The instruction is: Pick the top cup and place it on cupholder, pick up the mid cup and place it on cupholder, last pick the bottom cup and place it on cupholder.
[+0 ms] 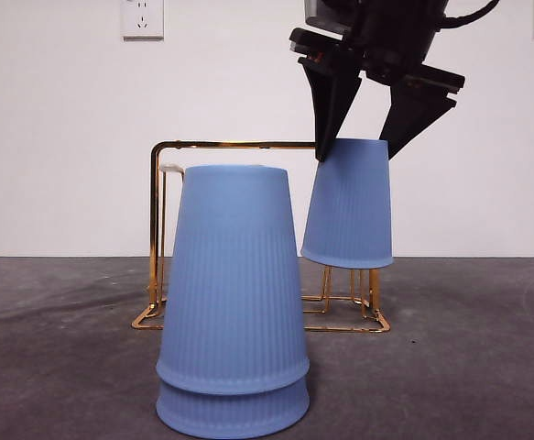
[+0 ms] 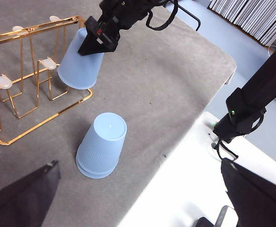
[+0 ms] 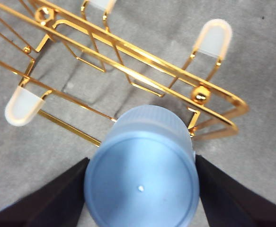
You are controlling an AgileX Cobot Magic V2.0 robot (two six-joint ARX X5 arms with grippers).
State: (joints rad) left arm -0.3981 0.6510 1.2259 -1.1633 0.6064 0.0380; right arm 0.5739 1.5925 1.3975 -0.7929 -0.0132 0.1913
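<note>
Gripping an unlabelled blue cup (image 1: pixel 349 202) on the cupholder (image 1: pixel 230 145), right tool (image 1: pixel 367 147); left tool (image 2: pixel 138 198) wide.

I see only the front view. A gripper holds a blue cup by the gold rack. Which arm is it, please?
Observer: The right gripper. Its wrist view shows the held cup between its jaws, upside down.
Operator: Is the cup over a prong already?
Observer: The left wrist view shows it tilted at the cupholder end; I cannot tell if a prong is inside.
Operator: How many prongs are free?
Observer: At least four white-tipped prongs, such as this one, stand bare.
Operator: And the left gripper?
Observer: It waits apart, above the two stacked cups.
</note>
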